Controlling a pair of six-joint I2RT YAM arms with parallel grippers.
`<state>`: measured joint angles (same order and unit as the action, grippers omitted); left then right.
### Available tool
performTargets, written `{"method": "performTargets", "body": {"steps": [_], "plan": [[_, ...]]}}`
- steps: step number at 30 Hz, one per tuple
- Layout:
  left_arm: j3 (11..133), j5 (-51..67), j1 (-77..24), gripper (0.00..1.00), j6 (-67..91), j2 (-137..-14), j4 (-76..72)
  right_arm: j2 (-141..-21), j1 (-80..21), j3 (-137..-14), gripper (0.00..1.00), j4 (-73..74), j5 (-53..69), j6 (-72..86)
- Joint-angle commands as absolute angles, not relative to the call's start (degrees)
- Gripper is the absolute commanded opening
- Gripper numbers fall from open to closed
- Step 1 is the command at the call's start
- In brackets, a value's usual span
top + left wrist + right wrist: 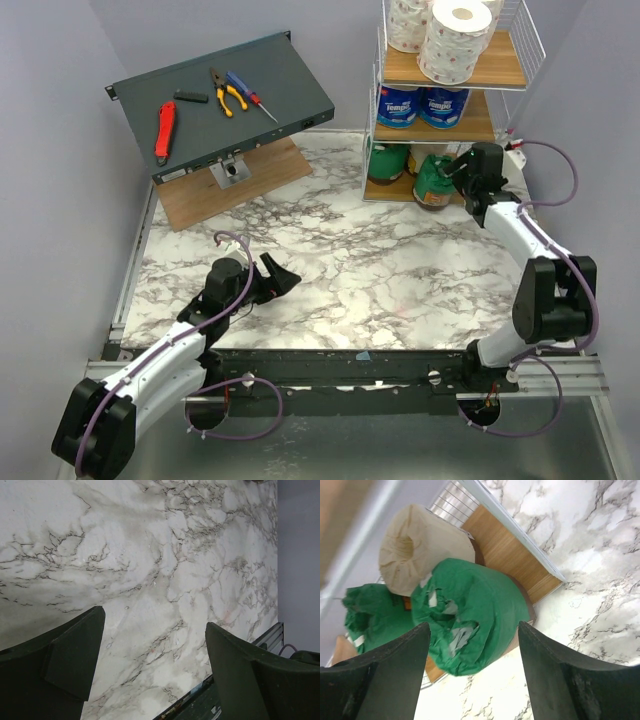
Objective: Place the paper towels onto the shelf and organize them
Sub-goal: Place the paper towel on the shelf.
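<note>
Marbled worktop [400, 270] runs back to the shelf [480, 128] at the far right, where a green paper towel roll [475, 615] sits at the front edge of the bottom board. The right claw [472, 630] gapes wide just before it, a finger to either side. The left claw [155, 620], also spread, hovers over the marble, well apart from the shelf.

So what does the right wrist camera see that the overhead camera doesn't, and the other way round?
Only the right wrist: tears in the wrapper of the green roll, the hollow end of a cream roll behind it. Only the overhead: white rolls and blue rolls on upper tiers, tools on the dark panel, the left gripper. Both: that green roll on the shelf's bottom board, the right gripper, the marble table.
</note>
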<state>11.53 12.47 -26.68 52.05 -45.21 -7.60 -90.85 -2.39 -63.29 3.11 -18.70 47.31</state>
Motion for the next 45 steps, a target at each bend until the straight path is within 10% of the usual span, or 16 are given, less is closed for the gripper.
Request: {"method": "performTargets", "body": {"steps": [1,4,9,15,45], "plan": [[11.7,12.5,-27.0,0.84,51.8,-44.0,-8.3,-83.8,-2.0,-60.9,0.75,5.4,-19.2,45.8],[11.9,12.7,-27.4,0.84,51.7,-43.5,-8.4,-77.8,-2.8,-57.5,0.72,4.6,-16.2,45.1],[12.3,12.9,-28.0,0.84,52.0,-44.2,-8.8,-70.0,-4.2,-46.9,0.3,-3.3,-7.6,45.5],[12.2,12.4,-28.3,0.84,52.6,-43.7,-8.4,-72.3,-7.1,-39.2,0.09,-10.1,-2.5,47.6],[13.8,5.1,-28.6,0.84,50.7,-38.3,-0.4,-103.4,-5.2,-48.9,0.04,-27.9,-6.9,61.3]]}}
